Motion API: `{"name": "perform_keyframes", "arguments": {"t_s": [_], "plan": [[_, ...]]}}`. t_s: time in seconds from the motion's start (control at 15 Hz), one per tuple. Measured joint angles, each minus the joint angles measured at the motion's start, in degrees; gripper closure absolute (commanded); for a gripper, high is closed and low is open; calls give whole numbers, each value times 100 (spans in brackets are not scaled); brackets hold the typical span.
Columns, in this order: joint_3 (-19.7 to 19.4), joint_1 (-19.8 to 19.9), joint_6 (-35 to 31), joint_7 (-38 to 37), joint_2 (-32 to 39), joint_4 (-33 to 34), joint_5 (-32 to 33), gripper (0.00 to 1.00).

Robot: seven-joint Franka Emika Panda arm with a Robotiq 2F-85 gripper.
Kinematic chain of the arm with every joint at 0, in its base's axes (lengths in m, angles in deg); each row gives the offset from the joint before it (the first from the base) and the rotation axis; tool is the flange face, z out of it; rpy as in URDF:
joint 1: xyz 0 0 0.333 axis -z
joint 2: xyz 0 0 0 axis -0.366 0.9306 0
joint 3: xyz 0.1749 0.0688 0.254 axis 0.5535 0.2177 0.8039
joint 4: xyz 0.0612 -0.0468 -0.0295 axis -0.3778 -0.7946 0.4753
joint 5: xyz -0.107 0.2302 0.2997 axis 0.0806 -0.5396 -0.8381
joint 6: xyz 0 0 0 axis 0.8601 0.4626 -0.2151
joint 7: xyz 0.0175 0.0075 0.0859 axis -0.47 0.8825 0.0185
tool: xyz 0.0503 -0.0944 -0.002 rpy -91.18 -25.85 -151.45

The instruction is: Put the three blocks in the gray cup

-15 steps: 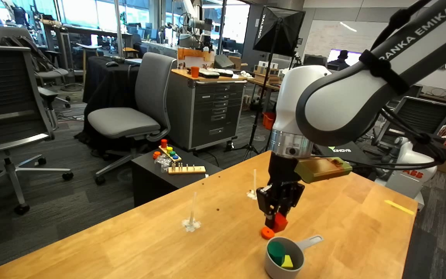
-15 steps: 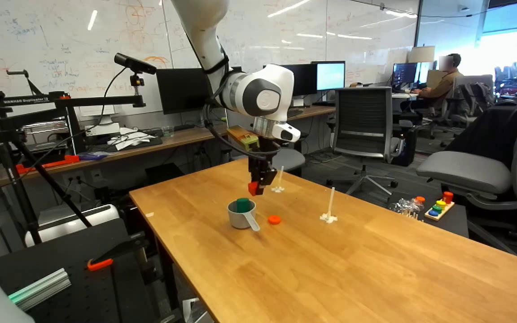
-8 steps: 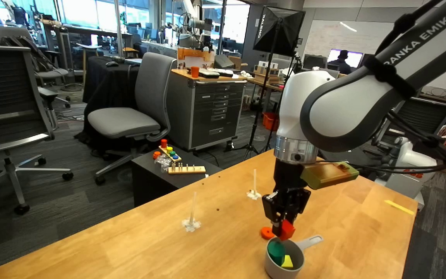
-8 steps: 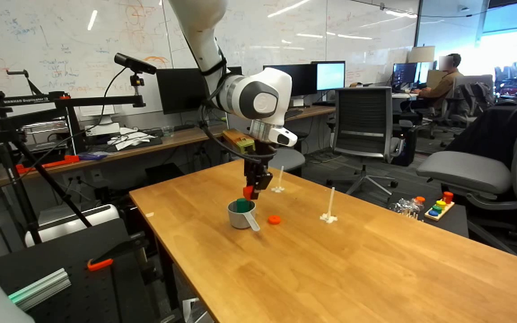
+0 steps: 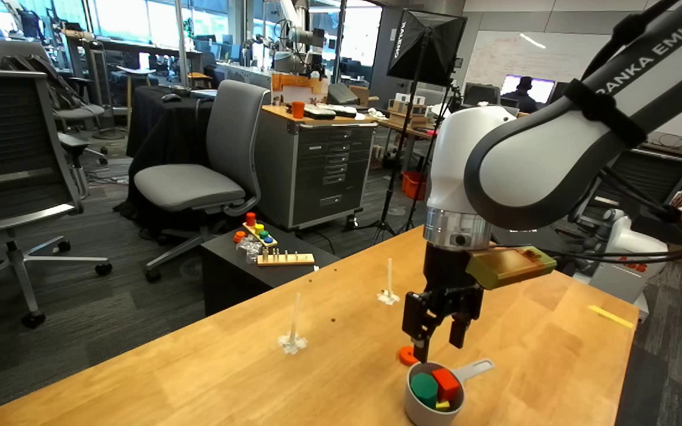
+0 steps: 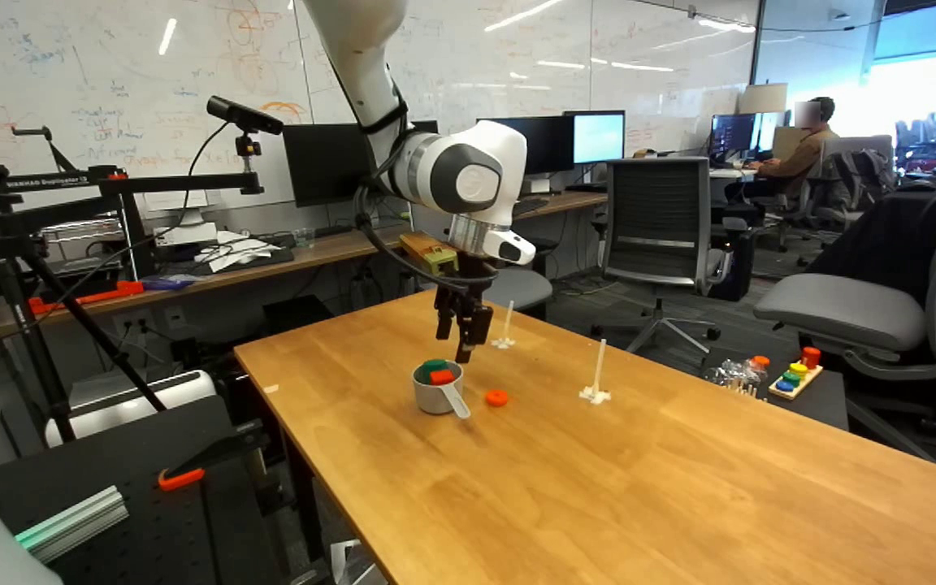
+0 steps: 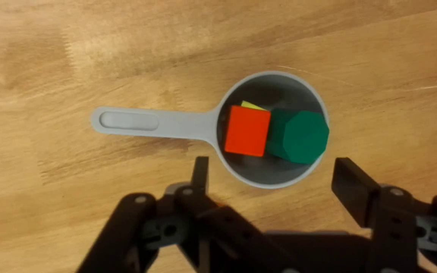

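On the wooden table, the gray cup holds all three: the red-orange block hides most of the yellow block — probably propped on it, since the green block crowds the other side. The gripper holds nothing, spread near the rim — presumably to leave the red-orange block inside.

Yellow block mostly hidden

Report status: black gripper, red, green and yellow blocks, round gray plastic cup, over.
Gripper open, empty. Red cube, faceted green block, mostly hidden yellow block, all inside gray cup. Flat orange disc beside cup, likely no obstruction.
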Motion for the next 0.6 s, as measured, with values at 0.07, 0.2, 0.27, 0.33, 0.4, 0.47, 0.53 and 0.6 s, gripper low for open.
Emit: {"name": "perform_keyframes", "arguments": {"t_s": [0.07,0.2,0.27,0.33,0.4,0.47,0.53,0.6], "plan": [[0,0,9,0,-6,-2,0,0],[0,0,10,12,-13,-6,0,0],[0,3,11,14,-19,-7,0,0],[-5,14,23,19,-29,-7,0,0],[-24,31,36,23,-40,-4,0,0],[-55,56,57,28,-56,5,0,0],[-105,84,102,33,-78,34,2,0],[-167,116,143,40,-102,78,6,0]]}}
